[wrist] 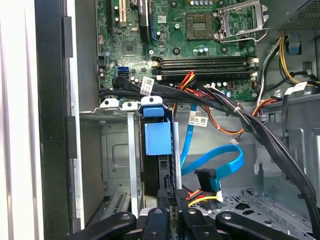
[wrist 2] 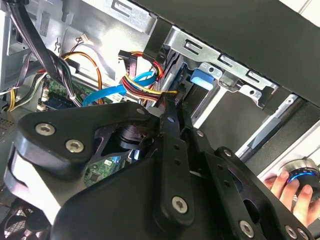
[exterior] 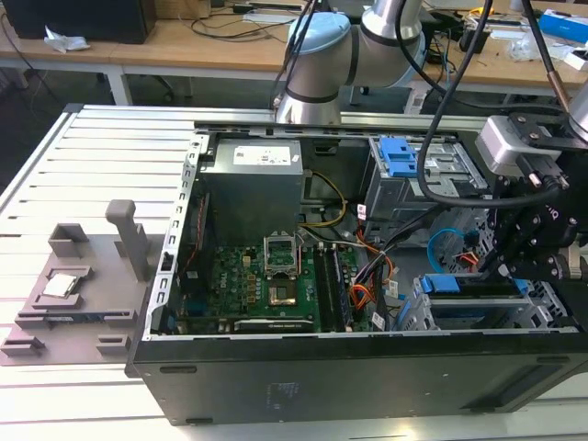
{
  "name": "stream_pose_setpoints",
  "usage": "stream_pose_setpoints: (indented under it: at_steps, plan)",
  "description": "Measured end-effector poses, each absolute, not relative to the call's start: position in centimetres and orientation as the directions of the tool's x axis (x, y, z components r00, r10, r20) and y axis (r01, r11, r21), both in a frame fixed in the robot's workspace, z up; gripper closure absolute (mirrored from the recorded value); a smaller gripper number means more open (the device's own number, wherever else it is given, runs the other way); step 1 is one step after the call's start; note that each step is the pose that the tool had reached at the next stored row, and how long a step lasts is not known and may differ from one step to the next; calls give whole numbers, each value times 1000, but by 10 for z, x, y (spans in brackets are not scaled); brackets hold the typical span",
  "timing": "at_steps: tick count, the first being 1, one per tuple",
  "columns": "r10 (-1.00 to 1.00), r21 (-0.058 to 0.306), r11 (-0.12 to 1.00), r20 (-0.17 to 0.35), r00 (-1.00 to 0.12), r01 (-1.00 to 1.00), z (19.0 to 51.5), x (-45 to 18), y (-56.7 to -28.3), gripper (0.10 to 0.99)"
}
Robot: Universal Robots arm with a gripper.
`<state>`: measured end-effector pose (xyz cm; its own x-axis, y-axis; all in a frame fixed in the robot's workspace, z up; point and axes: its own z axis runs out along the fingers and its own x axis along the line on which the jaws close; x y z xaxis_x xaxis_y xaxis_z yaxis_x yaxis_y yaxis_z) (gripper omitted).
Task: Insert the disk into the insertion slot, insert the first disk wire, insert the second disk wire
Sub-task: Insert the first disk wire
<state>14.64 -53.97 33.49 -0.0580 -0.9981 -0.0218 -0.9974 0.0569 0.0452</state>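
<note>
Pincer is clamping the black plug on the red-yellow-black wires. Can't tell if the plug is touching the drive. Drive is sitting in the cage slot, directly ahead of the fingertips. Blue flat cable is hanging just beside the pincer, with its own connector apart from the drive. A hand is resting on a knob, well away from the pincer.

Arm bent over, gripper pointing down, fingers pinched close together.

Slatted metal table — open computer case, grey jig atop
</note>
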Motion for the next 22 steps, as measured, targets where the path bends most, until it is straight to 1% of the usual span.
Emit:
stream_pose_setpoints:
  at_steps: [4,5,7,15,16,17,18,20,22]
  plan:
    - [-998,45,57,-24,-58,-997,334,146,-540,910]
    - [-998,45,57,-22,-58,-997,335,146,-540,851]
    - [-998,45,57,-22,-58,-997,335,146,-540,851]
    - [-998,45,57,-22,-58,-997,357,146,-539,851]
    - [-998,45,57,-22,-58,-997,360,146,-539,929]
    - [-998,45,57,-22,-58,-997,363,146,-538,929]
    - [-998,45,57,-22,-58,-997,371,146,-538,980]
    - [-998,45,57,-21,-58,-997,383,146,-538,980]
    - [-998,45,57,-22,-58,-997,387,146,-538,980]
